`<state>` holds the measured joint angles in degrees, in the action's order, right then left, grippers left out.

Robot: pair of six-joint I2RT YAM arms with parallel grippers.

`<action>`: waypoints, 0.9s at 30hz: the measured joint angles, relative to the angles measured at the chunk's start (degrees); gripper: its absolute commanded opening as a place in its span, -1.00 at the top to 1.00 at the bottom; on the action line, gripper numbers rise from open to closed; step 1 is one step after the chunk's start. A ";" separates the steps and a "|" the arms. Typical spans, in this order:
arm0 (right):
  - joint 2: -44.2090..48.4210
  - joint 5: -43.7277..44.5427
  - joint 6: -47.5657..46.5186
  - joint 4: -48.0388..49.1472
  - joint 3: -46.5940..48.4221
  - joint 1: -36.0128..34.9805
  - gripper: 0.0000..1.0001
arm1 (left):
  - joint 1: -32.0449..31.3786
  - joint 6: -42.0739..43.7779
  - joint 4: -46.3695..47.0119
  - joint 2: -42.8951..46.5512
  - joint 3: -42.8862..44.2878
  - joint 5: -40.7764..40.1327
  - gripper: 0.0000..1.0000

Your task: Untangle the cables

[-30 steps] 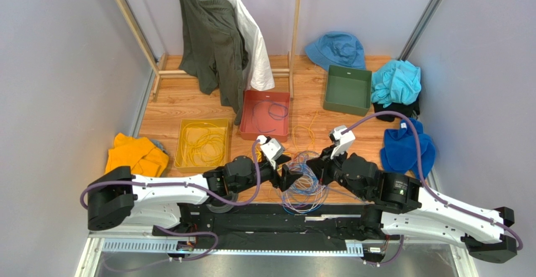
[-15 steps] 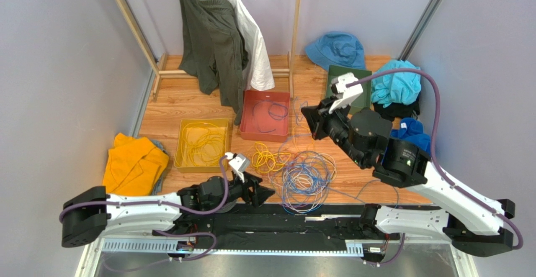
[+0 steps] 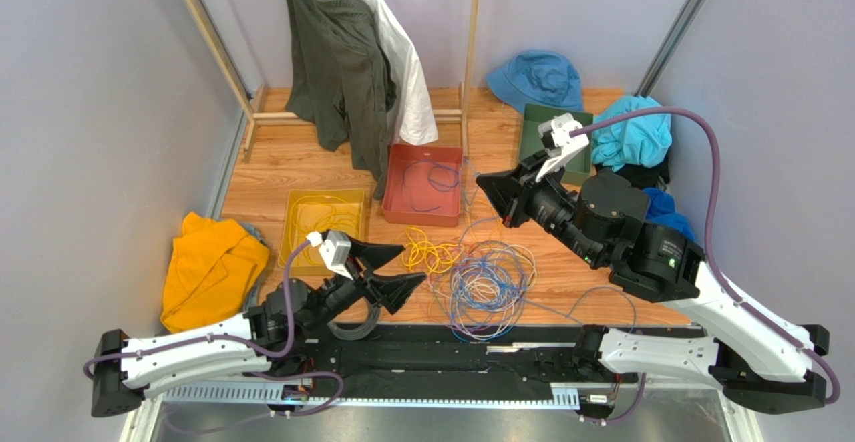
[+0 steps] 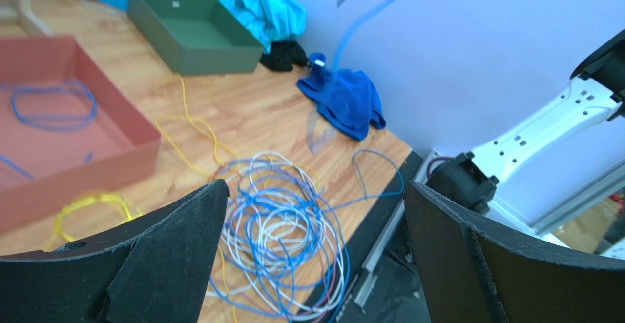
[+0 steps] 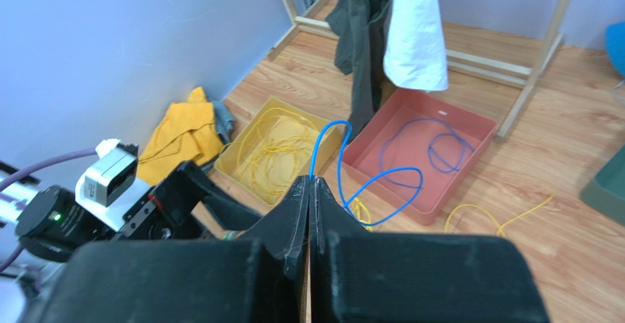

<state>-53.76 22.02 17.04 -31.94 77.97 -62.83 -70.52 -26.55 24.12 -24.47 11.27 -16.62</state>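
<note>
Right pincer (image 5: 309,182) clamped on blue cable (image 5: 340,166) aloft near red tray (image 3: 421,218), left pincer (image 3: 409,266) agape beside tangle (image 3: 487,287) on worktop (image 3: 281,167); risk of trailing end snagging tangle and dragging loops along.

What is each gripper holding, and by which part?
The right gripper pinches a blue cable partway along in shut jaws. The left gripper is open, holding nothing.

A robot test booth (plain grey walls (image 3: 90,112) all round), staged with clothes rack (image 3: 281,117) and coloured trays (image 3: 421,219).
</note>
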 measured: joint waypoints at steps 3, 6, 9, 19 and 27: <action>0.81 -1.70 1.62 -0.42 -0.35 0.00 1.00 | 0.00 5.07 2.34 -6.32 4.44 0.94 -0.98; 1.05 -4.22 3.65 -0.48 -0.37 0.00 1.00 | 0.00 8.87 5.73 -15.41 8.24 2.75 -0.98; 1.05 -6.29 5.25 -0.48 -0.37 -0.02 1.00 | 0.00 11.56 10.27 -24.28 10.21 4.37 -0.98; 2.27 -10.40 7.87 -2.01 -0.37 -0.15 1.00 | 1.60 15.93 20.06 -42.99 16.76 4.66 -0.84; 7.58 -10.38 8.28 -2.16 -2.10 -0.15 1.00 | 5.66 15.19 24.17 -45.07 17.64 6.29 0.23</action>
<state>-46.17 11.64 25.32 -34.11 75.88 -62.98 -64.86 -11.35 48.29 -69.54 28.91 -10.33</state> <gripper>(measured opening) 0.005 0.602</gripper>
